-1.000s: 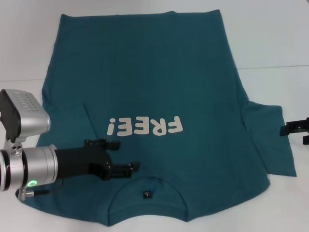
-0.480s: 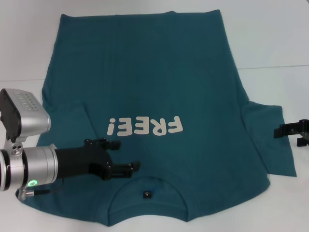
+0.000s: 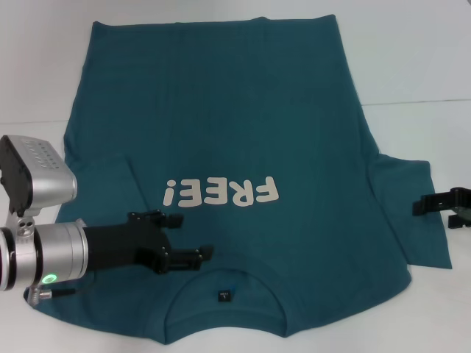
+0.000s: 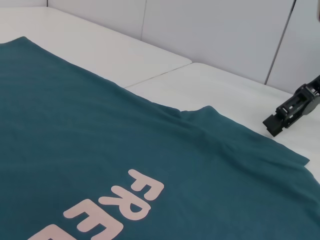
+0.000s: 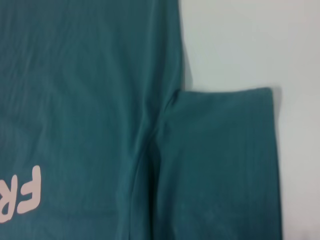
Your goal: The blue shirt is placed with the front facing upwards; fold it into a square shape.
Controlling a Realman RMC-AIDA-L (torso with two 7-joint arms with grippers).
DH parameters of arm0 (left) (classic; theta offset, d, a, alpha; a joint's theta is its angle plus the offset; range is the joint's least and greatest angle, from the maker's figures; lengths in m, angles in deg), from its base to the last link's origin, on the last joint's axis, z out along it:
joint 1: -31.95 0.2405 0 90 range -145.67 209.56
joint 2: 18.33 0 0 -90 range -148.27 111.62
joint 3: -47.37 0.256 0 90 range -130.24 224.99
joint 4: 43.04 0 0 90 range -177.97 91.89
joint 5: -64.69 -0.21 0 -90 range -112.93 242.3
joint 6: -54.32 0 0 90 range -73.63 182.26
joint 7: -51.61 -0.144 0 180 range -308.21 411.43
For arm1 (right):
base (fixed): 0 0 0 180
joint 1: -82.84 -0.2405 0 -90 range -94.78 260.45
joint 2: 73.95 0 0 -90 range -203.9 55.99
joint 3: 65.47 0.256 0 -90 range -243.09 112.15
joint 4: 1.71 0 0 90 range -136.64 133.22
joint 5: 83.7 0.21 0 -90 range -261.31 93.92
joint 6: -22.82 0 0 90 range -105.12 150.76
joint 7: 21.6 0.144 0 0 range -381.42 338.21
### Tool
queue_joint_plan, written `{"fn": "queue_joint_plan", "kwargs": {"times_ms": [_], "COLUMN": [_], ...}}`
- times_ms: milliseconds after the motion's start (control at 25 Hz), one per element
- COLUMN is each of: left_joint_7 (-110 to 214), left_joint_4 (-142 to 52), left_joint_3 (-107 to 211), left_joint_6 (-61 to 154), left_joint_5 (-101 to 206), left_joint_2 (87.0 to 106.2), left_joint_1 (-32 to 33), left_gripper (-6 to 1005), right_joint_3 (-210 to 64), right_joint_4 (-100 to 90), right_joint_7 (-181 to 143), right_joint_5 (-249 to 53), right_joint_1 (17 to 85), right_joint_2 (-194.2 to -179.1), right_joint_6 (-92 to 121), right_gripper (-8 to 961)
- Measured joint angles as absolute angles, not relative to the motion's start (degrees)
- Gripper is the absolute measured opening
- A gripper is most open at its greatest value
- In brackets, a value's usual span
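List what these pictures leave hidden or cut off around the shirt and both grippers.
- Blue shirt: head view, the left arm covers its left sleeve and shoulder.
- Right gripper: head view, cut by the right edge; left wrist view shows only its tip, so its opening is unclear.
- Left gripper: its fingers spread over the fabric; contact with the cloth cannot be told.
- Neck label: too small to read.

one blue shirt (image 3: 243, 147), one white table (image 3: 412, 59), two hands: left hand (image 3: 180, 239), right hand (image 3: 430, 206).
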State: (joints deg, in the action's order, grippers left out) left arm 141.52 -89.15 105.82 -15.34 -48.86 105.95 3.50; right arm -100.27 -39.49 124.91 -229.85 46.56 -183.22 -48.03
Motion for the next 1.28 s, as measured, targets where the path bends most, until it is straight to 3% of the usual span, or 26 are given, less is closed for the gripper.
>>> {"fn": "queue_joint_plan", "kwargs": {"times_ms": [200,720,1000,1200,1280], "left_joint_7": [141.52,141.52,141.52,141.48,141.45], "left_joint_4": [-89.16,-89.35,-89.3,-89.21,-89.19], "left_joint_3": [105.82,105.82,105.82,105.82,105.82], "left_joint_6": [-15.29,-15.5,-15.55,-15.56,-15.56], "left_joint_5": [-48.79,-48.69,-48.21,-48.16,-48.16], "left_joint_2": [105.95,105.95,105.95,105.95,105.95], "left_joint_1": [3.56,3.91,3.66,3.53,3.53], "left_gripper": [888,887,888,888,888], "right_joint_3": [-100.5,-99.65,-100.08,-100.23,-100.36], "right_joint_4": [-38.21,-37.91,-38.87,-38.99,-38.99], "right_joint_7": [124.78,124.31,124.07,123.54,123.5], "right_joint_5": [-229.74,-224.79,-224.86,-225.01,-225.09], "right_joint_1": [46.11,47.33,48.1,48.51,48.62], "right_joint_2": [-183.67,-183.94,-182.34,-181.5,-181.47], "right_joint_6": [-46.6,-46.11,-47.06,-48.05,-48.11], "right_gripper": [909,770,664,482,554]}}
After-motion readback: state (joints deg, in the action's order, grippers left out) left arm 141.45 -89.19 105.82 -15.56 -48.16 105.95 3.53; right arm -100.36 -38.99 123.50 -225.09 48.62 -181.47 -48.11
